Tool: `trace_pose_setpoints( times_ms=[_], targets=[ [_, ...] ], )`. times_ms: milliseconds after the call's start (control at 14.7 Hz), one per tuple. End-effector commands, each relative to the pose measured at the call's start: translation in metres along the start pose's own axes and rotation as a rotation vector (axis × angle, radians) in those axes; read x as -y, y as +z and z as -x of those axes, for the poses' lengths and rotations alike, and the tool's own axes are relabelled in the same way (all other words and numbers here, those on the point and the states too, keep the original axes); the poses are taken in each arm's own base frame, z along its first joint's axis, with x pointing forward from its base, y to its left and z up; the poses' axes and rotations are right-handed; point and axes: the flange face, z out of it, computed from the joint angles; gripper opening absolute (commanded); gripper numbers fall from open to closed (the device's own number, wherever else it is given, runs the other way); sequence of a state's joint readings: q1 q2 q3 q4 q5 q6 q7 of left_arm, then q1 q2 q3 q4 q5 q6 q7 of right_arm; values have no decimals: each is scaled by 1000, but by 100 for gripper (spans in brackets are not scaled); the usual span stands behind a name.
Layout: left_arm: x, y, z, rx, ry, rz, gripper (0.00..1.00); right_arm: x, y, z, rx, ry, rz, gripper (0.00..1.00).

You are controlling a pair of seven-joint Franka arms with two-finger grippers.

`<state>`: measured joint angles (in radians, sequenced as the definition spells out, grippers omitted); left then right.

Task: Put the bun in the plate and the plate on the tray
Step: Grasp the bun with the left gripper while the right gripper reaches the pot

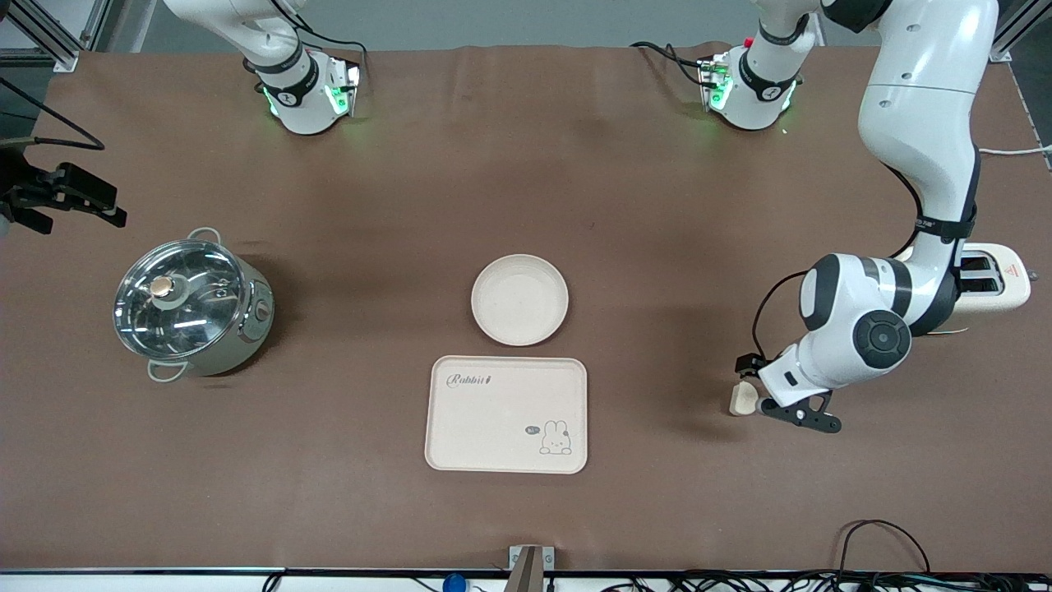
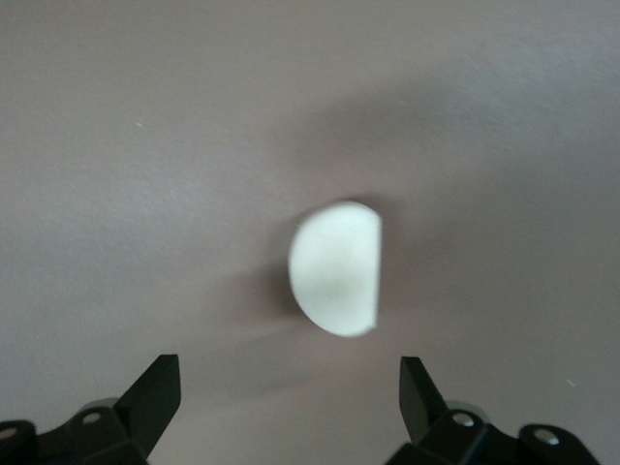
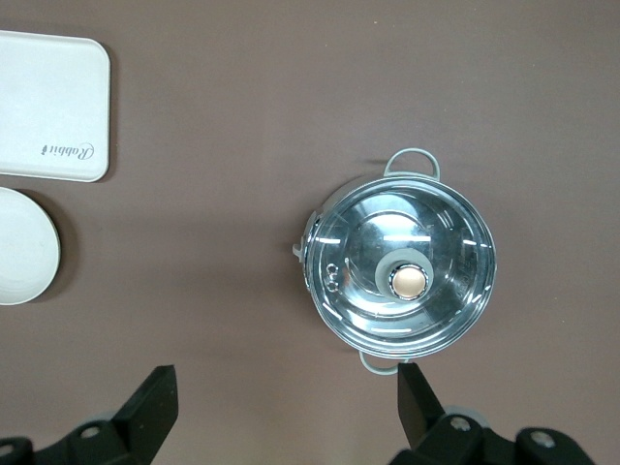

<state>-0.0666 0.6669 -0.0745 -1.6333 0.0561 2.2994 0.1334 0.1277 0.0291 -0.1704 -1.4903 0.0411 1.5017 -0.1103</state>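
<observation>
The bun lies on the brown table toward the left arm's end. In the left wrist view the bun is a half-round cream lump just ahead of the fingertips. My left gripper hangs low over the bun, open and empty. The round plate sits empty mid-table, and the Rabbit tray lies just nearer the front camera. The right wrist view shows an edge of the plate and a corner of the tray. My right gripper waits high near the pot, open and empty.
A steel pot with a glass lid stands toward the right arm's end; it also shows in the right wrist view. A cream toaster stands by the left arm's elbow. Cables run along the table's front edge.
</observation>
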Motion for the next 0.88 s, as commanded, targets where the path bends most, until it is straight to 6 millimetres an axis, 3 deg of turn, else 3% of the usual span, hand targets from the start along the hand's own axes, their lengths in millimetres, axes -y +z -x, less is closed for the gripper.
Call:
trace_pose_setpoints(
  times_ms=[0, 408, 613, 817],
  targets=[
    [6, 22, 4, -54, 0, 8, 98, 0, -6, 6, -13, 2, 2, 100],
    [-11, 41, -1, -79, -41, 71, 95, 3, -1, 0, -20, -1, -18, 100],
    [-7, 46, 0, -83, -47, 72, 75, 7, 7, -7, -19, -3, -28, 100],
    [-15, 44, -2, -87, -49, 91, 46, 24, 27, -21, -2, -25, -66, 100]
  ],
)
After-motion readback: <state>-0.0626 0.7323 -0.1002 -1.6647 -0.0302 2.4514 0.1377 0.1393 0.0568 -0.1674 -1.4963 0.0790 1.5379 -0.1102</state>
